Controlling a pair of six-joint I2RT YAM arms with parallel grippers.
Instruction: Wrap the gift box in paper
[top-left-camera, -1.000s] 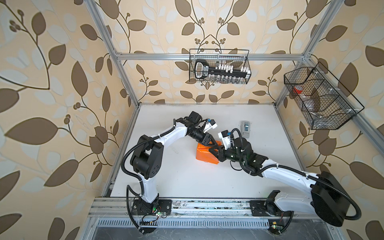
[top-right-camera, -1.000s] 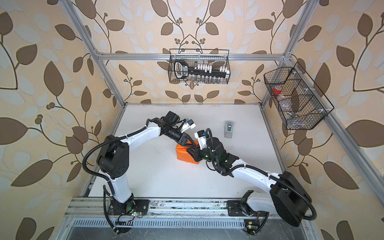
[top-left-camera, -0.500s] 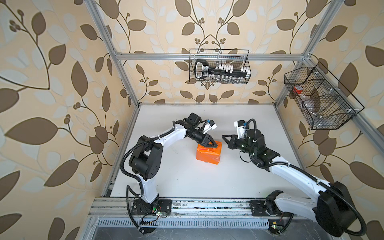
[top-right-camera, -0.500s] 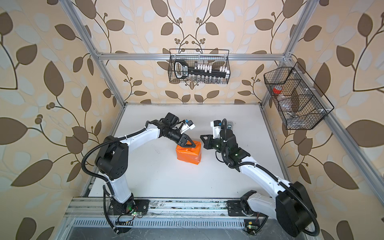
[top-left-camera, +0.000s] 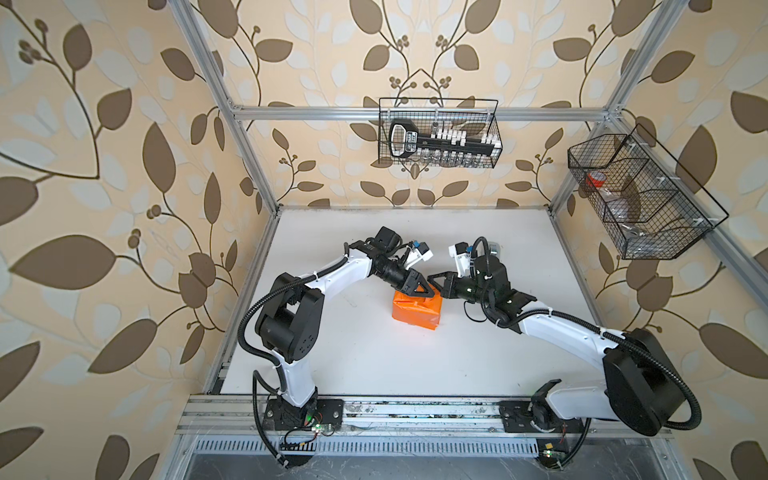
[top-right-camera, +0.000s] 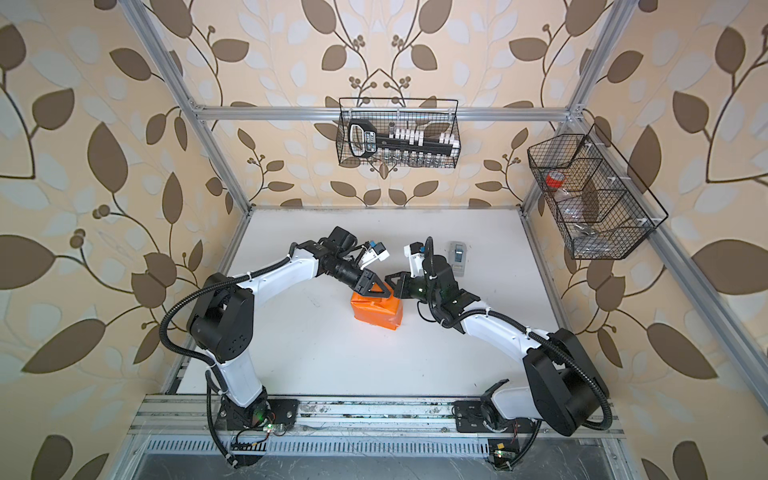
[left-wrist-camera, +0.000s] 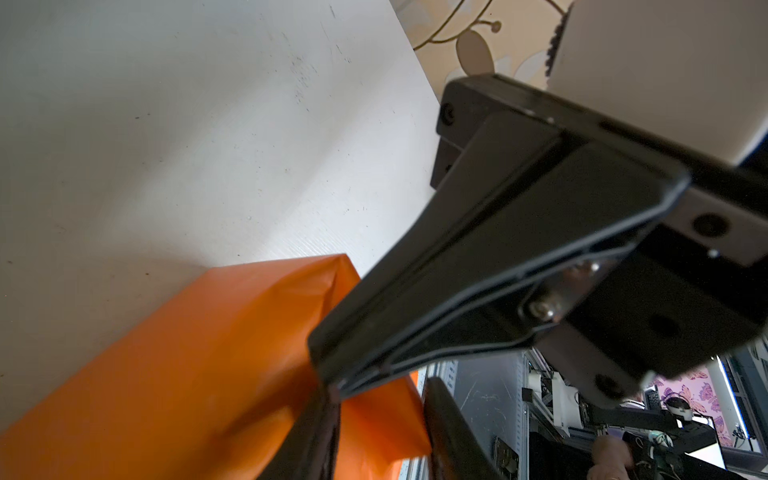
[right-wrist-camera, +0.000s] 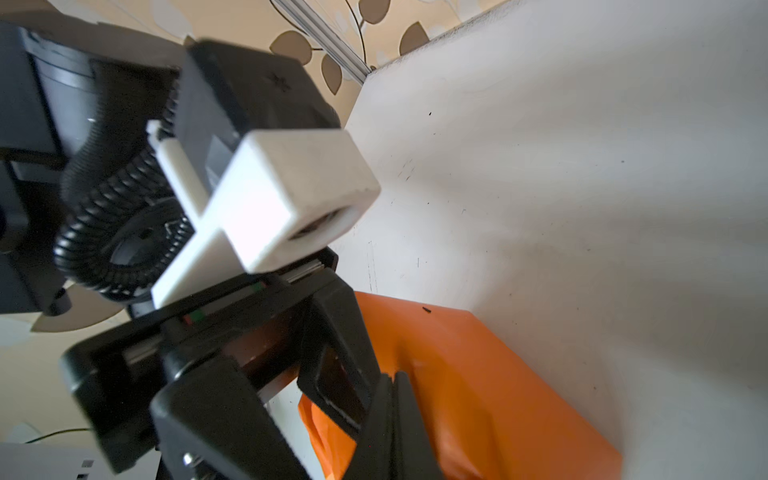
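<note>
1. Where the white table (top-left-camera: 374, 357) shows in both top views, the paper (top-left-camera: 415, 316) sits near its middle as a closed orange parcel. The gift box is wholly covered by it and cannot be seen.
2. The parcel rests flat on the table, turned a little askew. A fold crease runs to one upper corner in the left wrist view.
3. The left gripper (top-right-camera: 380, 292) reaches in from the left over the parcel's far top edge with its jaws partly apart. One finger (left-wrist-camera: 415, 291) touches the paper with its tip, and orange paper shows between the two fingers. I cannot tell whether they pinch it.
4. The right gripper (top-left-camera: 434, 279) comes in from the right with its jaws pressed together and nothing visible between them. Its tips meet the paper just beside the left finger.
5. A grey-white tape dispenser (top-right-camera: 457, 255) lies on the table to the far right of the parcel, behind the right arm and apart from the paper.
6. One wire basket (top-left-camera: 440, 133) hangs on the far wall and another (top-left-camera: 640, 199) on the right wall.
</note>
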